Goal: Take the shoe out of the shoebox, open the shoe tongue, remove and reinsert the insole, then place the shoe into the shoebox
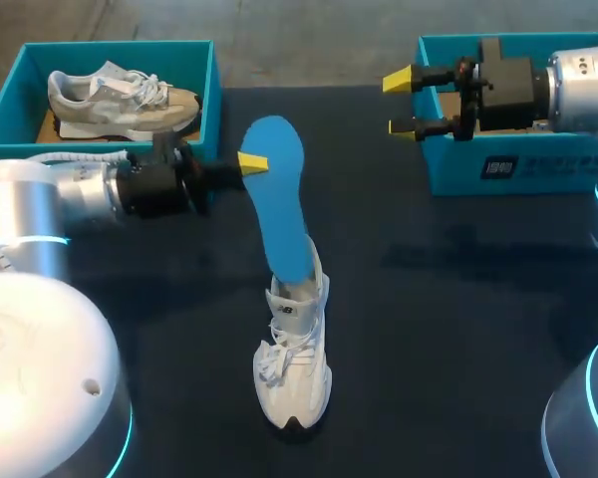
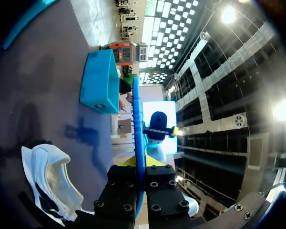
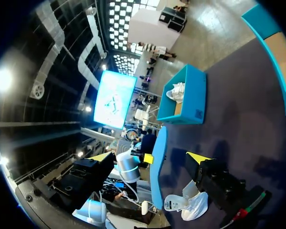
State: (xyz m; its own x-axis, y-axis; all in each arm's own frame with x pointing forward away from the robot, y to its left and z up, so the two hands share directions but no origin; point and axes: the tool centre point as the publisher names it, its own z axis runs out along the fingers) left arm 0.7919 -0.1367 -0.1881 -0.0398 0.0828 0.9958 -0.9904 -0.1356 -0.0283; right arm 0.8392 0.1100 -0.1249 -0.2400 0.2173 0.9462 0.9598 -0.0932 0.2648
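Observation:
A white shoe (image 1: 294,370) stands on the dark table, toe toward the front edge. A blue insole (image 1: 279,204) is held nearly level above it, near end outside the shoe. My left gripper (image 1: 253,163) is shut on the insole's far part. The left wrist view shows the insole (image 2: 137,119) edge-on between my left gripper's (image 2: 139,163) fingers, with the shoe (image 2: 52,176) beside and below. My right gripper (image 1: 404,103) hangs open and empty over the right shoebox (image 1: 518,171). Ahead of my right gripper (image 3: 149,157) are the insole (image 3: 158,176) and the shoe (image 3: 188,206).
A second teal shoebox (image 1: 211,95) at the back left holds another white-and-beige shoe (image 1: 120,100); it also shows in the right wrist view as the box (image 3: 193,98). The right shoebox (image 2: 101,81) lies ahead of the left gripper.

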